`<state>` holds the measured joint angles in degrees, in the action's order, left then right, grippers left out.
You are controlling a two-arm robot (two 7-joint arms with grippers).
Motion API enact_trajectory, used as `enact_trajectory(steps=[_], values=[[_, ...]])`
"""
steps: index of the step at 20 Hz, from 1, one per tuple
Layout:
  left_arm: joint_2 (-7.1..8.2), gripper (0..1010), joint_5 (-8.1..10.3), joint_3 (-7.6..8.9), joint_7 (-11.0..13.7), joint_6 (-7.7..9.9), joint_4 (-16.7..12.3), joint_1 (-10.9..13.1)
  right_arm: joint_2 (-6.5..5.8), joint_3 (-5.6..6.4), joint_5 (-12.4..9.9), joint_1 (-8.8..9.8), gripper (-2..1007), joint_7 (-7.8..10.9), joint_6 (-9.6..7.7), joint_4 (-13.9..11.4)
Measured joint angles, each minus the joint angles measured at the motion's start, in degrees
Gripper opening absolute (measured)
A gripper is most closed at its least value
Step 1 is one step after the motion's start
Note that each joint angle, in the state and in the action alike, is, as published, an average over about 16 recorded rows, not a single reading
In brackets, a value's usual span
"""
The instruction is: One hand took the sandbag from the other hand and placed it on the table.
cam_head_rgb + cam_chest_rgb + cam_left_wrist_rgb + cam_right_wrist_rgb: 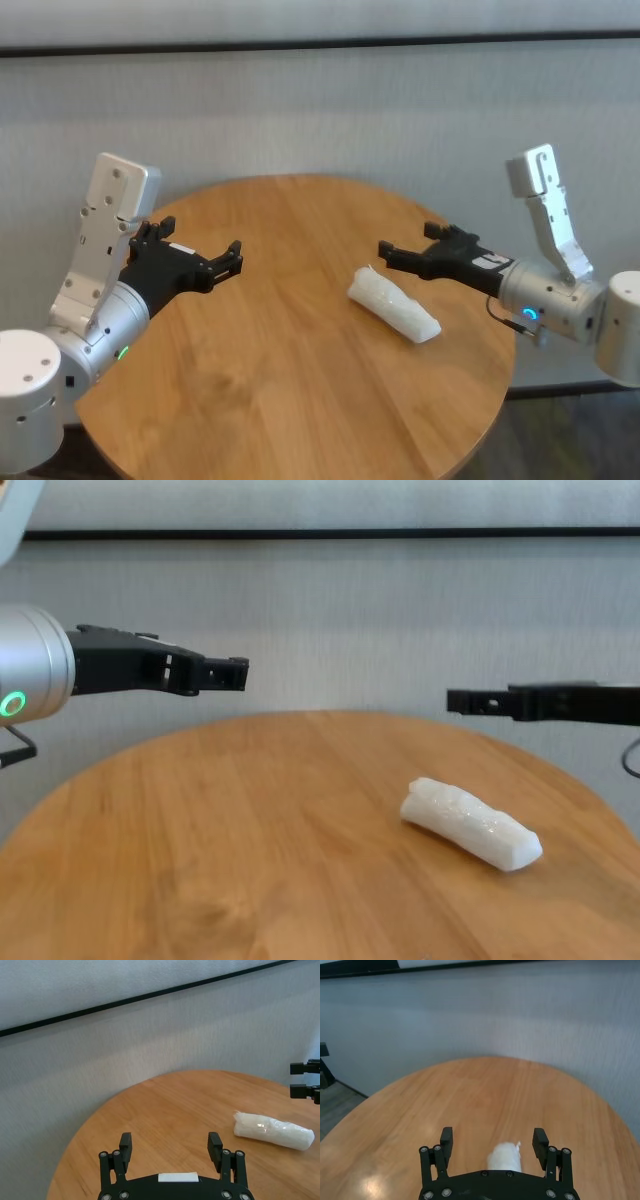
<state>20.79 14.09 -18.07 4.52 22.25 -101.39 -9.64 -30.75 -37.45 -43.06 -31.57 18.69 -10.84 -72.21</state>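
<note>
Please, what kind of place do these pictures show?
Probably a plain indoor test room, not a home: a bare round wooden table before a grey wall, with only a sandbag lying between the open left gripper and open right gripper.

Both arms end in a black two-finger tool on a silver cylindrical wrist, topped by a pale grey bracket. The left tool (228, 259) has a green ring light on its wrist; the right tool (392, 254) has a blue one and a thin black cable. Each tool carries small silver screws and a white label.
</note>
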Motion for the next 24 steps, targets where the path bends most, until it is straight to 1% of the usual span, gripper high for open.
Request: enact_trajectory(steps=[3, 6, 9, 11, 18, 24], values=[[-0.30, 1000, -0.54, 0.29, -0.1, 0.32, -0.5, 0.1, 1.34, -0.55, 2.4, -0.03, 1001, -0.98, 2.14, -0.8], [-0.60, 1000, -1.05, 0.63, -0.4, 0.70, -0.9, 0.4, 2.81, -1.15, 4.6, -0.06, 1001, -1.92, 3.92, -1.3], [-0.87, 1000, -1.47, 1.15, -0.7, 1.18, -1.4, 0.9, 4.37, -1.82, 6.5, -0.22, 1001, -2.58, 5.24, -1.5], [-1.05, 1000, -1.70, 1.61, -1.0, 1.54, -1.7, 1.3, 5.44, -2.24, 7.6, -0.43, 1001, -2.88, 5.79, -1.5], [-1.55, 1000, -2.25, 3.42, -1.7, 2.66, -2.4, 2.8, 8.62, -3.06, 9.8, -1.43, 1001, -3.19, 6.09, -0.5], [-2.01, 1000, -2.81, 4.37, -1.6, 3.13, -2.4, 3.3, 10.38, -3.14, 10.8, -2.18, 1001, -2.87, 5.80, 0.6]])
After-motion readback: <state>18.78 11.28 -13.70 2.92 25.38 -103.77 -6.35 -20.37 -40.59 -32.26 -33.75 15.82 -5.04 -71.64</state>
